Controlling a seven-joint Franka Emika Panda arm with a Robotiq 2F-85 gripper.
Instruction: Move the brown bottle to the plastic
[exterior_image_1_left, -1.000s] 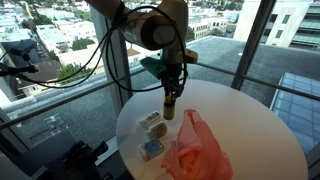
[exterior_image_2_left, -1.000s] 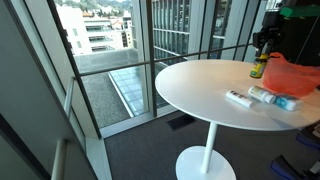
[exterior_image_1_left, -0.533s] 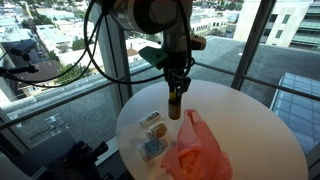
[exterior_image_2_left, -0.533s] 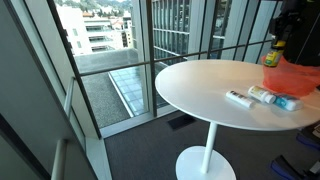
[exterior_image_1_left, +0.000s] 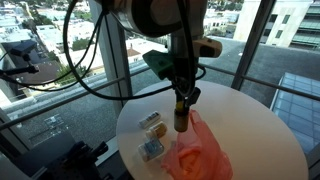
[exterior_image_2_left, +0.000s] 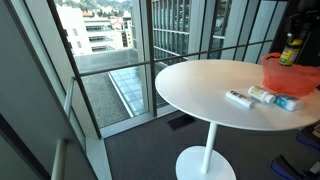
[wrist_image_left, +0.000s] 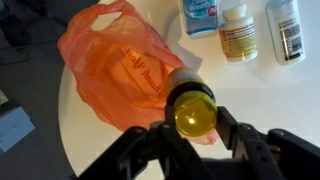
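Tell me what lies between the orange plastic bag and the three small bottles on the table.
Nothing: in the wrist view only bare white table separates the orange plastic bag from the three small bottles.

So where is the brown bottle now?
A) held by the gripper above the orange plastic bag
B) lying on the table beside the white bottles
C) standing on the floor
A: the gripper is shut on the brown bottle, with the orange plastic bag beneath it in the wrist view.
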